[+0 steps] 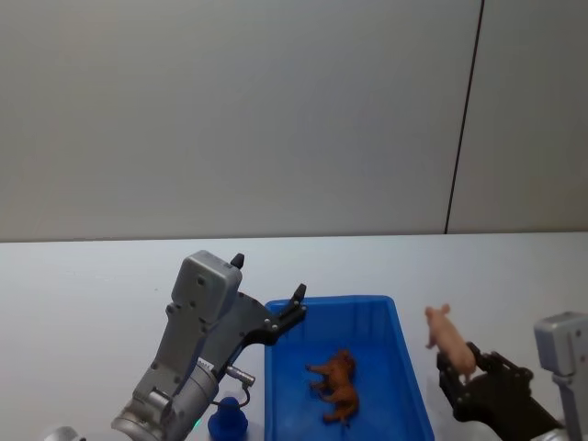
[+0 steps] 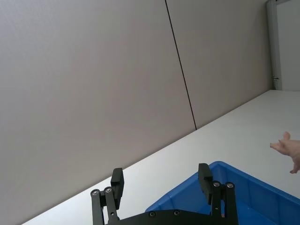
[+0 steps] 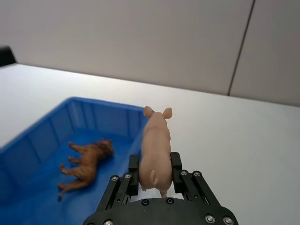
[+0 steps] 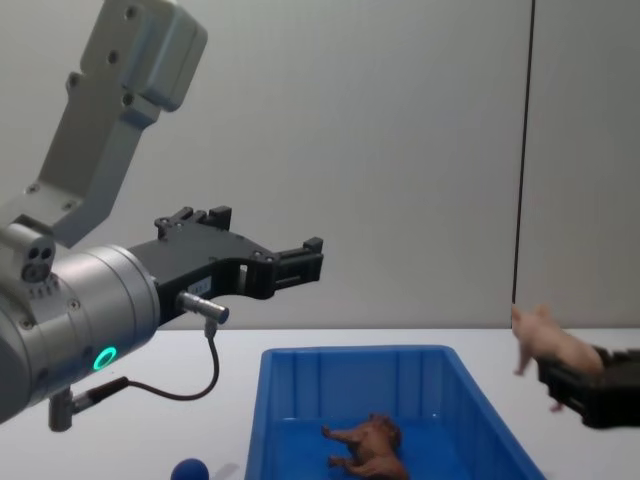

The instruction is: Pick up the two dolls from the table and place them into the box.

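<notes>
as box (image 1: 331,300) holds one doll (image 1: 338,384), right gripper (image 3: 154,162) clasps one pig (image 3: 156,138), left gripper (image 2: 160,174) released.

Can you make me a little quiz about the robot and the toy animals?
1. True or false: the brown animal lies inside the blue box.
2. Fill in: the left hand holds nothing, and its fingers are ___.
3. Pick one: which toy does the right hand hold up beside the box? A) the brown animal B) the pink pig

Key: 1 true; 2 open; 3 B.
</notes>
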